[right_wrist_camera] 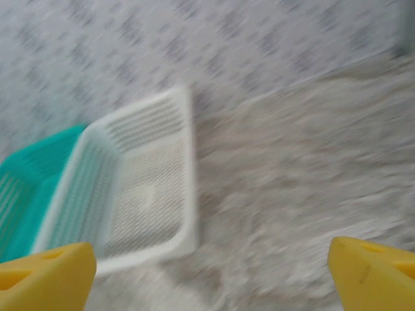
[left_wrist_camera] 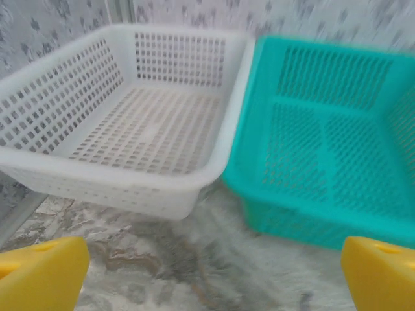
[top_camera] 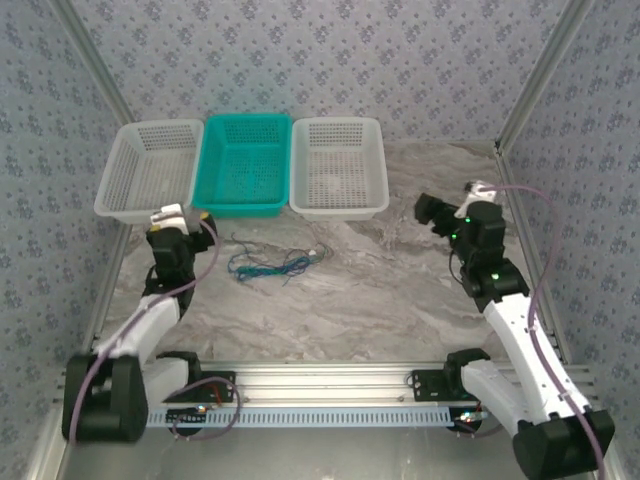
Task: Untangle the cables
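The cables lie as a small tangle of thin blue, green and dark wires on the marble table, in front of the teal basket, with a tiny white connector at the right end. My left gripper hovers to the left of the tangle, apart from it. In the left wrist view this gripper is open with only bare table between its yellow fingertips. My right gripper is far to the right of the tangle. In the blurred right wrist view it is open and holds nothing.
Three baskets stand in a row at the back: a white basket, a teal basket and another white basket. Patterned walls close in the table on three sides. A metal rail runs along the near edge.
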Controlling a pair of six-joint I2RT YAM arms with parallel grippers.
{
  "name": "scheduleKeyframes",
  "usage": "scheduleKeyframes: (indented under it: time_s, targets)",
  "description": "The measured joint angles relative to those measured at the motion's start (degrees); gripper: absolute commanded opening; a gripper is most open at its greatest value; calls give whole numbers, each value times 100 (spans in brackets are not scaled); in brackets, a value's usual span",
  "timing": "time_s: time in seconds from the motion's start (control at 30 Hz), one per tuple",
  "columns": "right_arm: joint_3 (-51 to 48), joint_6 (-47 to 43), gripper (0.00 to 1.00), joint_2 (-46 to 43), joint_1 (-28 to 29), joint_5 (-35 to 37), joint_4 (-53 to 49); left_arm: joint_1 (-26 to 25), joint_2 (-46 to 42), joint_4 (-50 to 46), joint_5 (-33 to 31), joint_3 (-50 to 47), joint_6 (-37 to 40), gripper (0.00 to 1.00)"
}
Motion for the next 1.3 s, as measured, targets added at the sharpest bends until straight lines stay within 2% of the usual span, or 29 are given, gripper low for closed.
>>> scheduleKeyframes:
  time_s: [0.07,0.17,0.23,0.33,0.47,0.53,0.63,0.73,0.83,0.9,1.0,1.03,1.17,1.3]
  targets:
    - [203,166,92,343,809,-177,-223,-90,-688,-695,297,361,-540,99]
    - [514,343,93,1043,1998,-153,-402,-380,-1130,-1445,844,846,-1279,99]
    - [715,431,94,1572,2651,-101,-431,-682,-1091,-1919,1178,1178,-1641,99]
    - [1032,551,95,2435,3407,17,-422,-1303,-540,-2826,1515,1746,-1943,99]
    - [1366,656,97,3491,3856,227,-413,-1965,459,-3814,1475,2092,-2076,98]
    - [1495,699,98,3906,3917,363,-483,-2000,855,-4310,1241,2094,-2245,97]
    - [1711,750,99,4328,3926,529,-728,-1773,1473,-4791,951,2109,-2468,95]
    - [1764,761,99,4415,3928,638,-846,-1486,2087,-4946,925,2168,-2568,86]
    - [1764,761,99,4404,3952,706,-879,-1368,2601,-4951,920,2186,-2645,67]
    - [1764,761,99,4404,3954,743,-922,-1368,2820,-4935,905,2188,-2669,47]
    - [1764,763,99,4404,3963,774,-973,-1368,2994,-4903,811,2203,-2662,6]
    - [1766,763,100,4404,3965,780,-988,-1368,3029,-4909,804,2223,-2658,0]
    - [1856,750,100,4404,3974,800,-1073,-1368,3047,-4927,778,2339,-2557,0]
    - [1891,376,99,4369,4017,743,-809,-1388,2688,-4975,1113,2352,-2271,0]
